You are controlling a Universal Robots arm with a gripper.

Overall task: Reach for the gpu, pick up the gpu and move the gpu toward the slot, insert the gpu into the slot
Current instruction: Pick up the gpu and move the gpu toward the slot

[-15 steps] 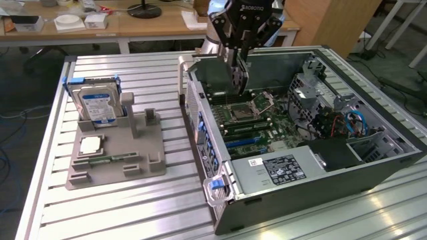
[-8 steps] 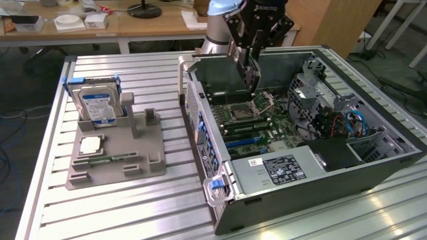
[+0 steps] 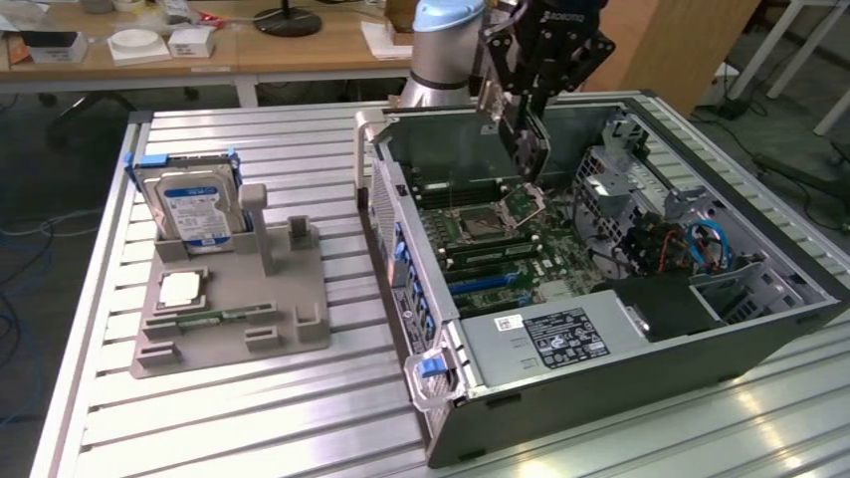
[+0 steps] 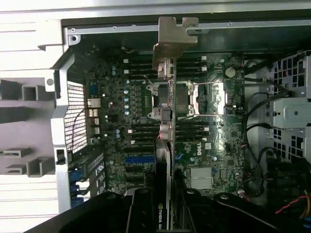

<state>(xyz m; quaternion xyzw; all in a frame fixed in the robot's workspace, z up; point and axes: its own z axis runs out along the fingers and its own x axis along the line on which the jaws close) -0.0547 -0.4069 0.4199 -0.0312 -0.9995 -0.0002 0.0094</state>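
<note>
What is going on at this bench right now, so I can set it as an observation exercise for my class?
A robot arm's gripper is shut on a thin dark graphics card, holding it edge-down over the open computer case, above the motherboard. The card hangs over the processor socket area and is not seated in any slot yet. On the exterior view's left, a hard drive stands in a grey holder on the table, untouched.
</note>
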